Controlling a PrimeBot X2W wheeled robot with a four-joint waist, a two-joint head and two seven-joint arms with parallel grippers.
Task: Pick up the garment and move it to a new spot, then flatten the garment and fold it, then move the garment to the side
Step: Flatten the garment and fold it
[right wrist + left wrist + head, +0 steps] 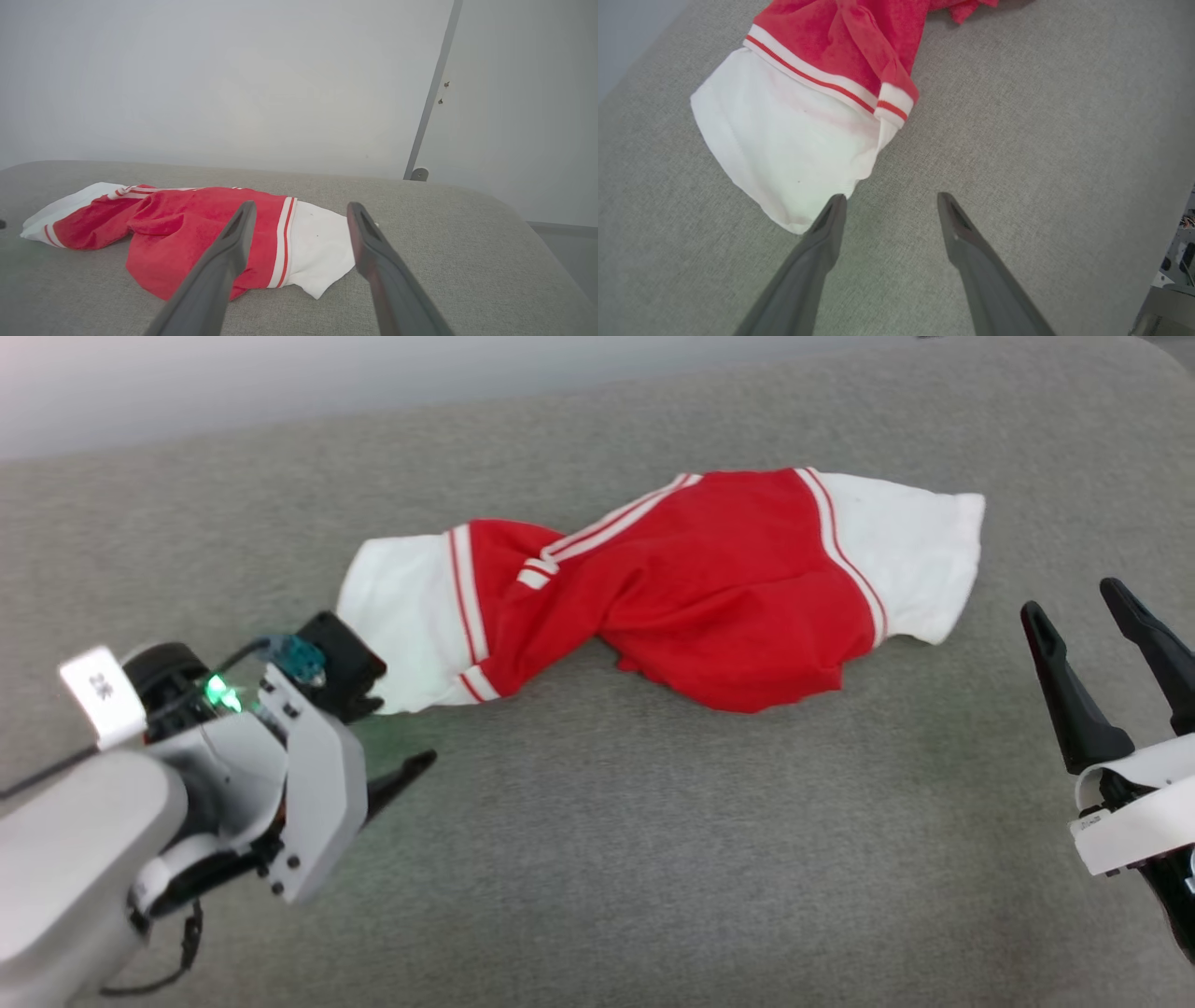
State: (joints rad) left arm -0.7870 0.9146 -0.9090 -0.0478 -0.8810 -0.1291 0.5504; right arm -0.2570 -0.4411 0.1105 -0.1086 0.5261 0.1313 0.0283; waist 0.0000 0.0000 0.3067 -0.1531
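Red garment (pixel 709 588), just one, twisted mid-frame on the surface (pixel 653 859); left pincer (pixel 891 198) angled at its white end, right pincer (pixel 1072 599) upright lower-right, both spread apart.

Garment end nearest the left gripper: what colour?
White, edged with thin red stripes on the garment; clearest in left wrist view.

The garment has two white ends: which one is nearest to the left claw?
The white end on the robot's left: the open left claw has one fingertip at its edge. The other white end lies toward the right claw.
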